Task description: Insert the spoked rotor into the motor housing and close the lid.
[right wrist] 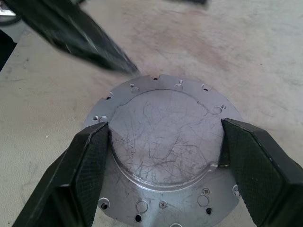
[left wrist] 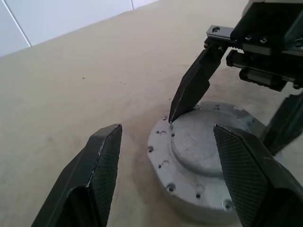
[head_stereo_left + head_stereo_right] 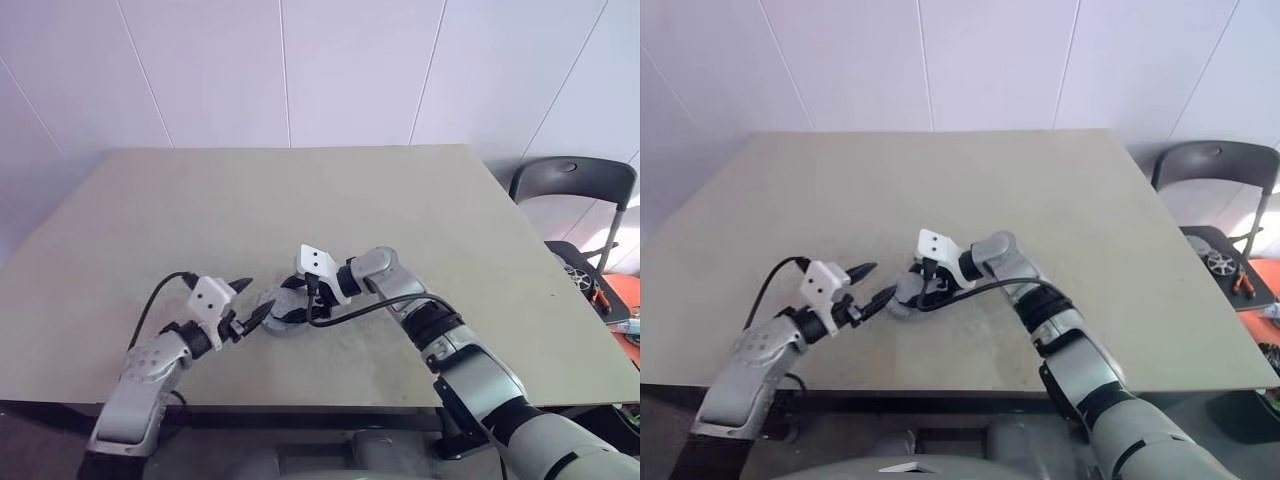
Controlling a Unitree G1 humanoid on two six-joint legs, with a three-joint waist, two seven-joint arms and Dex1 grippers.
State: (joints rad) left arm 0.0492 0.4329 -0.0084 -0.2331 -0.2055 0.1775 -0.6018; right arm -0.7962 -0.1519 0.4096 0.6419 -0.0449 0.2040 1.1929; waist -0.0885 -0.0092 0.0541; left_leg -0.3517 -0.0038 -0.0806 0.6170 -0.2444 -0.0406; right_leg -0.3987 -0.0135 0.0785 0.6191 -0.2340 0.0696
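The motor housing (image 2: pixel 189 201) is a short round silver body standing near the front of the beige table (image 3: pixel 300 200). The lid (image 1: pixel 165 137), scratched silver with a raised centre, lies flat over it. The spoked rotor is hidden. My right gripper (image 1: pixel 163 127) comes down from above, its fingers (image 1: pixel 85 161) pressed against both sides of the lid's raised centre, tips on the flange. Just left of the housing (image 3: pixel 282 320), my left gripper (image 3: pixel 255 300) is open, one fingertip close to the rim, nothing between its fingers (image 2: pixel 104 161).
A dark chair (image 3: pixel 570 185) stands off the table's right side. Its seat carries small tools and a wheel-like part (image 3: pixel 1218 262). The table's front edge (image 3: pixel 300 408) runs beneath my arms. A white panelled wall rises behind the table.
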